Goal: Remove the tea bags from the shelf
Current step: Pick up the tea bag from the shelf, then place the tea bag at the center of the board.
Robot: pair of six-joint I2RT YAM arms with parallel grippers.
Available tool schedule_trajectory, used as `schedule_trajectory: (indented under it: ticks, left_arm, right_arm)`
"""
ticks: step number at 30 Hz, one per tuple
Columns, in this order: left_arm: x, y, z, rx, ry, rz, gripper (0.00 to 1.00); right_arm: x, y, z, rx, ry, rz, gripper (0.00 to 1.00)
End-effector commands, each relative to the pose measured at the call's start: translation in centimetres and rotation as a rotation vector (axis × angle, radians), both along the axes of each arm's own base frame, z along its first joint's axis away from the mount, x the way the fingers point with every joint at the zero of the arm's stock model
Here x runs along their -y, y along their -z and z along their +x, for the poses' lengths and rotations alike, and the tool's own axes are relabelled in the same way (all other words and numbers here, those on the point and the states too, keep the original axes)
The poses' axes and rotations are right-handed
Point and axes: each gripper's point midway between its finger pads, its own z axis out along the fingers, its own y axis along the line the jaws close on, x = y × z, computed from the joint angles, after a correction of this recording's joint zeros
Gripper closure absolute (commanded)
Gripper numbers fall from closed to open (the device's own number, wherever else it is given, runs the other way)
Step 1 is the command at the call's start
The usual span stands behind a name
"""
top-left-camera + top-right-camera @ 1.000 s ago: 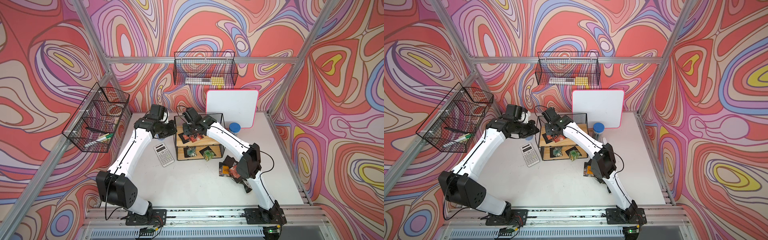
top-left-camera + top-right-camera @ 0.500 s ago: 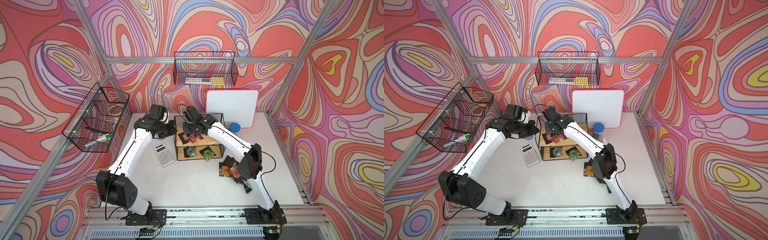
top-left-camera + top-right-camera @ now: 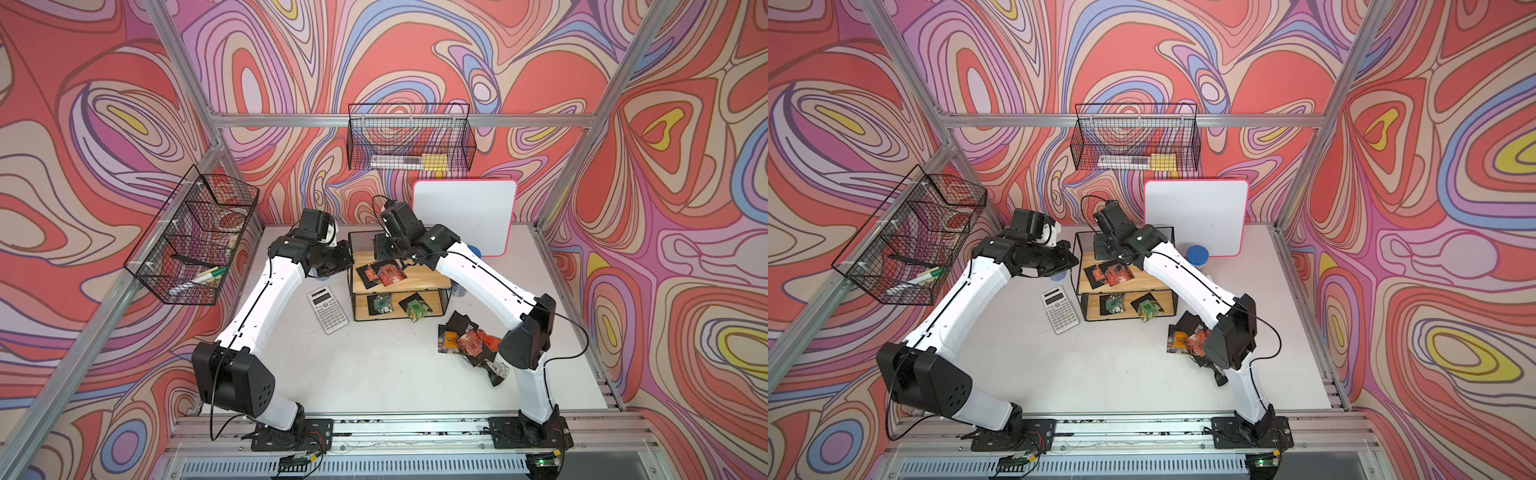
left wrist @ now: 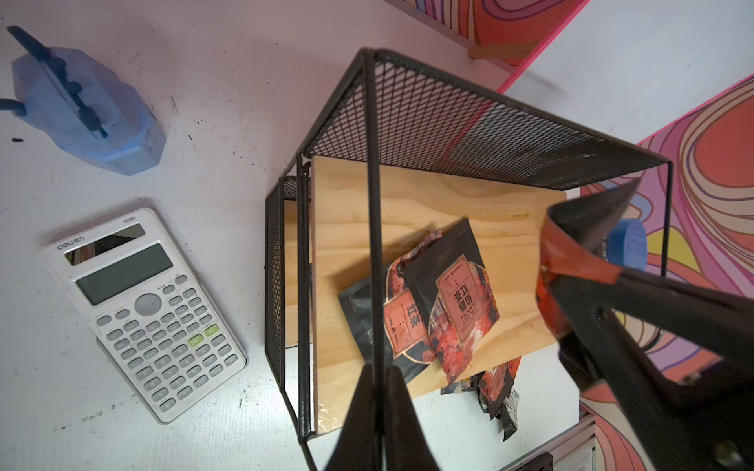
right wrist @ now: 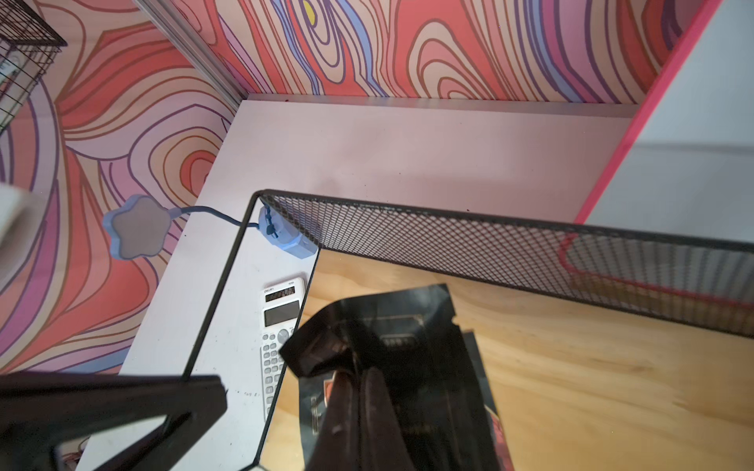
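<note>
The red tea bag (image 4: 571,257) hangs crumpled just above the shelf's (image 3: 419,283) top board. The right gripper (image 5: 361,379) has its jaws clenched on one edge of it. A few more tea bags (image 3: 384,274) lie overlapped on that board, and two green ones (image 3: 415,309) lie on the lower board. A pile (image 3: 467,340) sits on the table (image 3: 374,374) beside the shelf, on the right arm's side. The left gripper (image 4: 377,377) is clamped on the shelf's left side wire, apparently steadying it. A calculator (image 3: 328,309) lies just beside the shelf on the opposite side.

The hold looks thin. Slick foil held by an edge could slip out on the way across, and the dangling corner could catch the wire rail. If the left clamp slips, a snag could tug the light shelf along.
</note>
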Motion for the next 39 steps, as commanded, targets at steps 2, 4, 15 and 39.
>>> schedule_trajectory:
  ticks: [2,4,15,39]
  left_arm:
    - [0.1,-0.6,0.6,0.015,-0.014,-0.018,1.00]
    - [0.1,-0.5,0.6,0.016,-0.014,-0.017,1.00]
    - [0.0,-0.6,0.7,0.014,-0.018,-0.012,1.00]
    - [-0.2,-0.6,0.3,0.015,-0.018,-0.005,1.00]
  right_arm:
    - [1.3,-3.9,-1.9,0.062,0.013,0.112,0.97]
    - [2.2,-4.2,-2.5,0.063,0.028,0.128,0.98]
    - [8.8,-1.9,-8.7,0.021,0.120,0.177,1.00]
    - [24.4,19.3,-17.9,-0.522,0.752,0.066,0.96]
